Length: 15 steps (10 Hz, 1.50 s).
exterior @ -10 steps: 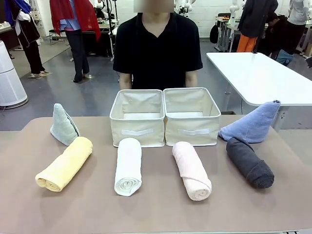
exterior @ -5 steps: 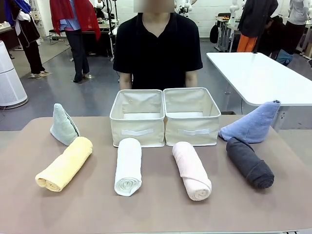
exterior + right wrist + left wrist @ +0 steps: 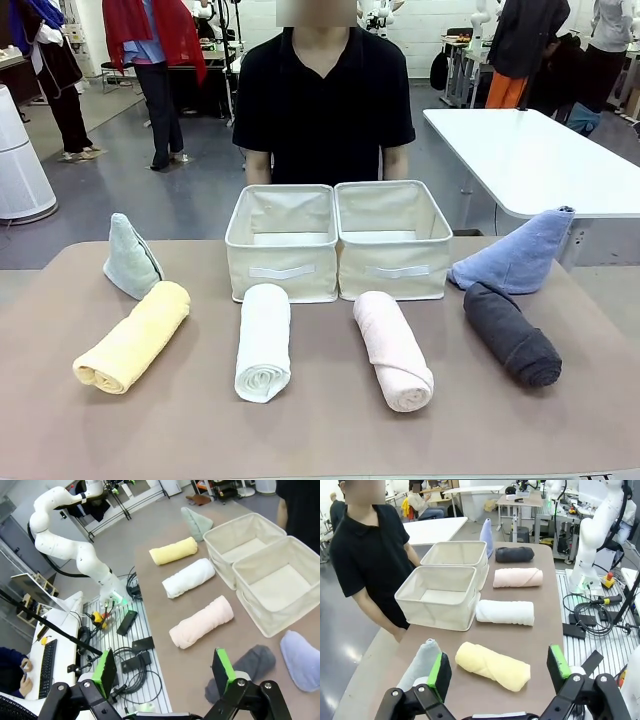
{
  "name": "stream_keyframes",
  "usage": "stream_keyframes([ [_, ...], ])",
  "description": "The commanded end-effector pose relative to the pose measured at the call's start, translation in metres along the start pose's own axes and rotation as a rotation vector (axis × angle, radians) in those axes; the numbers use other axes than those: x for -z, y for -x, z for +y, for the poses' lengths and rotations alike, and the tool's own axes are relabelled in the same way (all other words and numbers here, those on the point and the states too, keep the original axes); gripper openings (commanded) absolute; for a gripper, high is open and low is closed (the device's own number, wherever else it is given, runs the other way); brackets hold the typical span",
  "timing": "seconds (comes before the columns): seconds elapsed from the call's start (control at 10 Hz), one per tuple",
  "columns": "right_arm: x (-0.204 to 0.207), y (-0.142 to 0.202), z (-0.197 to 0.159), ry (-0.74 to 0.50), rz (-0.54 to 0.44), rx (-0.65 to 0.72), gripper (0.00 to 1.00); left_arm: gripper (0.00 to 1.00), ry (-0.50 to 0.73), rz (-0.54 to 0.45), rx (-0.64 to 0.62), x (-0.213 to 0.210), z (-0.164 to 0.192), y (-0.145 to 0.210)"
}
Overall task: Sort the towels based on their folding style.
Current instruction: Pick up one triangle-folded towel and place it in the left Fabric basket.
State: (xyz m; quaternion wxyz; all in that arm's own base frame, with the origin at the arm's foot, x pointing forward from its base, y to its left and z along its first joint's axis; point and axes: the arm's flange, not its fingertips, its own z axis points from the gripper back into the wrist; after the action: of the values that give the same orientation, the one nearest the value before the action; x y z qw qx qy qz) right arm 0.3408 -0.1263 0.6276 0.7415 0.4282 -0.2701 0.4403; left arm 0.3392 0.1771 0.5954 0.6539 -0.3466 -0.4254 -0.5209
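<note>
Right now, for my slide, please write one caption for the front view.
Four rolled towels and two cone-folded towels lie near two cream baskets, a person standing behind.

Four rolled towels; two cone-folded towels; two cream baskets; one person at table.

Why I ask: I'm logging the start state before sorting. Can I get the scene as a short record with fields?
rolled towels: yellow, white, pink, dark grey, in a row on the table
cone-folded towels: pale mint far left, periwinkle blue far right
baskets: left basket and right basket, side by side, no towel inside
person: behind the baskets
left gripper: open, holding nothing
right gripper: open, holding nothing
sorted so far: none
</note>
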Motion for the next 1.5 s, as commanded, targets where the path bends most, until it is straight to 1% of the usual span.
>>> stream_keyframes([
  [0.0, 0.002, 0.002, -0.002, -0.02, -0.023, -0.019, 1.0, 1.0, 0.001, -0.014, 0.029, -0.003, 0.003, -0.002],
  [1.1, 0.002, 0.002, -0.002, -0.02, -0.023, -0.019, 1.0, 1.0, 0.001, -0.014, 0.029, -0.003, 0.003, -0.002],
  [1.2, 0.002, 0.002, -0.002, -0.02, -0.023, -0.019, 1.0, 1.0, -0.003, -0.001, -0.001, 0.0, 0.001, -0.002],
  [1.3, 0.002, 0.002, -0.002, -0.02, -0.023, -0.019, 1.0, 1.0, -0.055, 0.033, -0.09, 0.021, 0.007, -0.023],
  [1.4, 0.002, 0.002, -0.002, -0.02, -0.023, -0.019, 1.0, 1.0, -0.022, 0.115, -0.167, 0.043, 0.021, -0.05],
])
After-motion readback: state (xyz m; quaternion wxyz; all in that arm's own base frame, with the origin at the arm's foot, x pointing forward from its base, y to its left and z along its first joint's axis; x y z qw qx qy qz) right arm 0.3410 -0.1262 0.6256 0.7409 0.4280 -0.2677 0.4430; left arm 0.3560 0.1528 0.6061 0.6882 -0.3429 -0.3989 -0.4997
